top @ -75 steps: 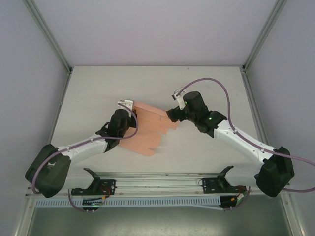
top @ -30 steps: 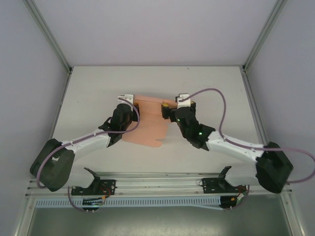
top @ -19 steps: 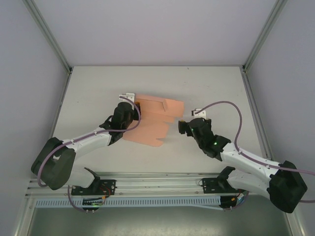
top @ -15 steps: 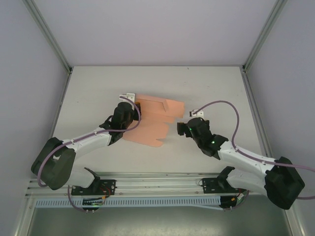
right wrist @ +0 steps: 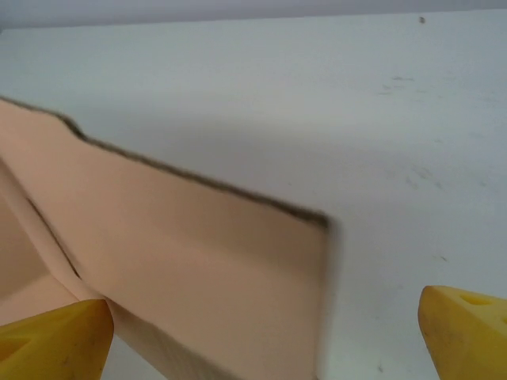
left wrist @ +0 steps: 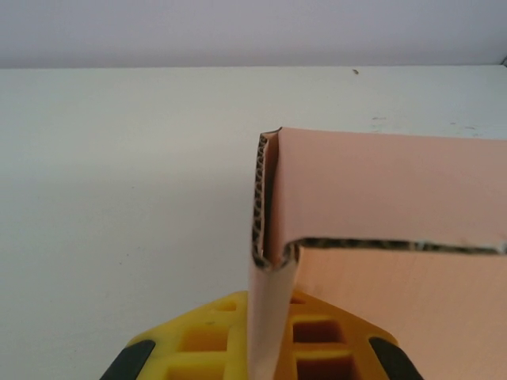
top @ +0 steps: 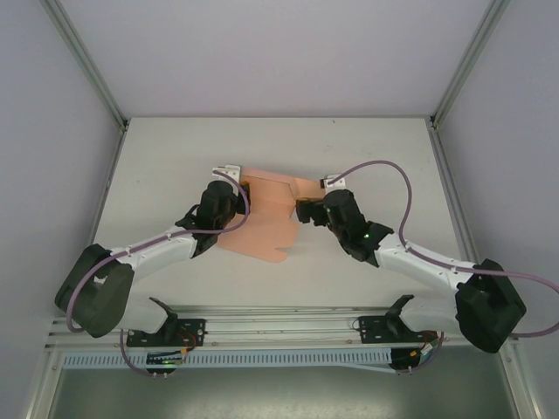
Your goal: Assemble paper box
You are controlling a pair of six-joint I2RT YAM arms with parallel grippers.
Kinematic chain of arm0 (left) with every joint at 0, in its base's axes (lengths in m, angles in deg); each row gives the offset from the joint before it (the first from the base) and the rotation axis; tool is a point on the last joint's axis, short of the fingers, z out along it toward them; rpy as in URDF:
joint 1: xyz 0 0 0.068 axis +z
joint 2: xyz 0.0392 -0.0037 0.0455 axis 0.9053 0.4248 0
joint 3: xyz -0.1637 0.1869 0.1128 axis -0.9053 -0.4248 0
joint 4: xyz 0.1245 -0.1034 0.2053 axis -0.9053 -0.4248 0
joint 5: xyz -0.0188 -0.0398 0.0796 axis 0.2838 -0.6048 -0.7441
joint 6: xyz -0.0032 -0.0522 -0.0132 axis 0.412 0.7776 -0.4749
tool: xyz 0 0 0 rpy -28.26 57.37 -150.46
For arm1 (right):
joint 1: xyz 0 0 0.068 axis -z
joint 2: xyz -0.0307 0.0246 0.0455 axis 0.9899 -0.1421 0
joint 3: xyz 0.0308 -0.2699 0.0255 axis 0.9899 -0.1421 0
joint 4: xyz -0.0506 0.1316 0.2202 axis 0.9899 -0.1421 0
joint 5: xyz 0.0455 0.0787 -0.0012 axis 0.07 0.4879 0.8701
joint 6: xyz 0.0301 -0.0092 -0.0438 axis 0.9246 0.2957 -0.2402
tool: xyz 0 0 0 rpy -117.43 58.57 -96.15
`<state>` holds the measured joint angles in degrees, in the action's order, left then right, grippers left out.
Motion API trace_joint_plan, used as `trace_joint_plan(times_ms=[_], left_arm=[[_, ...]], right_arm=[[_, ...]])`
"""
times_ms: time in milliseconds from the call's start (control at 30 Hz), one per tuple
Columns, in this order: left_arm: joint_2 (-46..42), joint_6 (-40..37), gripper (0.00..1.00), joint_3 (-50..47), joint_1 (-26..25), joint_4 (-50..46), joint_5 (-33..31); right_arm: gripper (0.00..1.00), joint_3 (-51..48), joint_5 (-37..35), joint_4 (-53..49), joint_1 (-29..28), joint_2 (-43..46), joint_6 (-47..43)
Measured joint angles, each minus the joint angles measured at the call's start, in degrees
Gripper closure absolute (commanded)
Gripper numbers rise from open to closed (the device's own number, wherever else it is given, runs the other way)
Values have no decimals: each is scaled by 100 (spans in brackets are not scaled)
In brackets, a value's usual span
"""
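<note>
Box (left wrist: 380, 182): salmon-pink corrugated card with a matt face. Cut edges are rough, with the fluting exposed.
Table (left wrist: 119, 174): white, matt, smooth, with a few faint specks.
Fingers (right wrist: 55, 336): yellow plastic, smooth, low sheen.
Arms (top: 157, 251): white and black plastic shells, slight gloss.
Frame (top: 83, 61): bare grey metal.

Wrist frames crop the paper box (left wrist: 380, 237)
Left wrist view: the card runs off right and bottom, the left pincer (left wrist: 261, 340) cut by the bottom edge. Right wrist view: its near corner seems out of focus; the right pincer's (right wrist: 261, 340) fingers (right wrist: 463, 324) are cropped yellow tips.
</note>
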<state>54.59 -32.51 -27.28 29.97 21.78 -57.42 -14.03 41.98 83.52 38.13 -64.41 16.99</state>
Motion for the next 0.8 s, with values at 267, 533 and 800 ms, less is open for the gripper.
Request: trace_joint_plan(times_ms=[267, 533, 800], left_arm=[[0, 201, 100, 2, 2, -57, 96], [0, 367, 100, 7, 26, -114, -44], [2, 431, 100, 31, 37, -116, -151]], right_arm=[[1, 57, -299, 855, -284, -658, -330], [1, 448, -2184, 1401, -807, -1504, -944], [1, 649, -2824, 1453, -984, -1698, -1287]])
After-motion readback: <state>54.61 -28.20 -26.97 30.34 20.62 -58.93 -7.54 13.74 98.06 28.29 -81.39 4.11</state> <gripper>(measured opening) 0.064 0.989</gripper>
